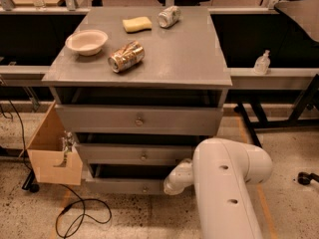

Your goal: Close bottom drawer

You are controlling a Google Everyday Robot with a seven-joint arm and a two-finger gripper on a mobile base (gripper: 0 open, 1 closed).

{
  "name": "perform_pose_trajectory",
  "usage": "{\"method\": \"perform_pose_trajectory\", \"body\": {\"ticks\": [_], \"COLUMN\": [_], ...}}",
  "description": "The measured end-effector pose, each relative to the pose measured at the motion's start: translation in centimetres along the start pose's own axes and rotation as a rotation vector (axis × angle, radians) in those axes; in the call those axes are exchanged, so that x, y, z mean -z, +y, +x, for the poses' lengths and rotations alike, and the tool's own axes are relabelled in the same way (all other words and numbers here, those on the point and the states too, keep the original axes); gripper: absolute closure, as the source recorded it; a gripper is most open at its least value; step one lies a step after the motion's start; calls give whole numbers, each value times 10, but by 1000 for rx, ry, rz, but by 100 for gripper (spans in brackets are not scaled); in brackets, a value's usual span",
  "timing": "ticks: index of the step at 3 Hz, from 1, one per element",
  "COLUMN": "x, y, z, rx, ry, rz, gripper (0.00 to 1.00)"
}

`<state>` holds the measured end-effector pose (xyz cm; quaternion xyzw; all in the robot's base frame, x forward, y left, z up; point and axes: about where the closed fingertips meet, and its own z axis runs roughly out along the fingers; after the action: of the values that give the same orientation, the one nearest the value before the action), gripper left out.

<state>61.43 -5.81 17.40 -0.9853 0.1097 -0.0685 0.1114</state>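
the bottom drawer point(119, 185) sits partly out, long axis left-right, front facing the camera; the gripper point(173, 183) is at its front's right end, grip state impossible to tell.

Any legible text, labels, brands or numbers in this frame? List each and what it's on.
No text is readable anywhere.
Print on the crushed can: too blurred to read.
Print on the second can: too blurred to read.
Any label on the pump bottle: too small to read.
No markings show on the end effector, low at the bottom drawer front.
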Motion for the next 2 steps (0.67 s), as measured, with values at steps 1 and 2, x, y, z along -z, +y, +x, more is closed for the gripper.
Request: {"method": "perform_pose_trajectory", "body": {"ticks": [1,2], "x": [-6,-9], "y": [2,4], "z": [9,16], "rx": [17,22], "ry": [34,55], "rz": [-5,-9], "gripper": [100,100]}}
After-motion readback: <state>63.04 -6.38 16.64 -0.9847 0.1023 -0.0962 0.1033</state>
